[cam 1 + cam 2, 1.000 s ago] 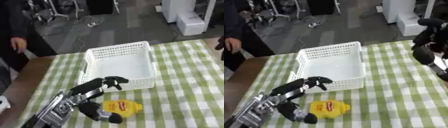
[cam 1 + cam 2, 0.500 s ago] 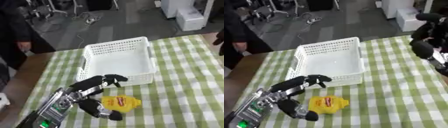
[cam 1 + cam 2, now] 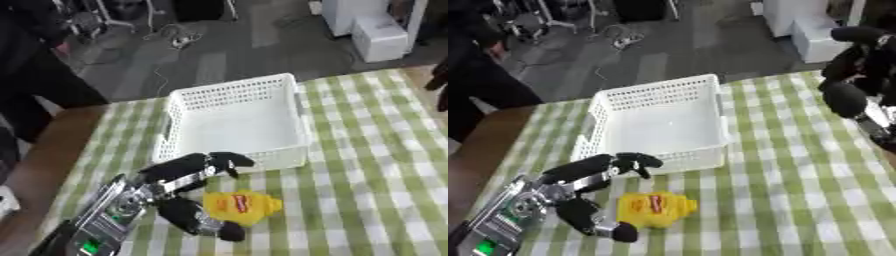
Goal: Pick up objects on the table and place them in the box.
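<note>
A yellow bottle (image 3: 241,207) with a red label lies on the green checked table, just in front of the white lattice box (image 3: 236,120). My left hand (image 3: 179,192) is open around the bottle's left side: the fingers reach over its top toward the box's front wall and the thumb (image 3: 203,223) lies below it. I cannot tell whether the hand touches the bottle. My right hand (image 3: 859,75) is raised at the right edge, above the table's far right corner, fingers curled and holding nothing. The box is empty.
The checked tablecloth (image 3: 798,190) extends to the right of the bottle and box. The table's left edge (image 3: 44,170) runs close to my left arm. Beyond the far edge is grey floor with white cabinets (image 3: 372,27) and a person at the far left.
The whole picture has shifted, so the camera has moved. My left hand has stayed spread around the bottle's left side. The right hand remains raised at the right edge.
</note>
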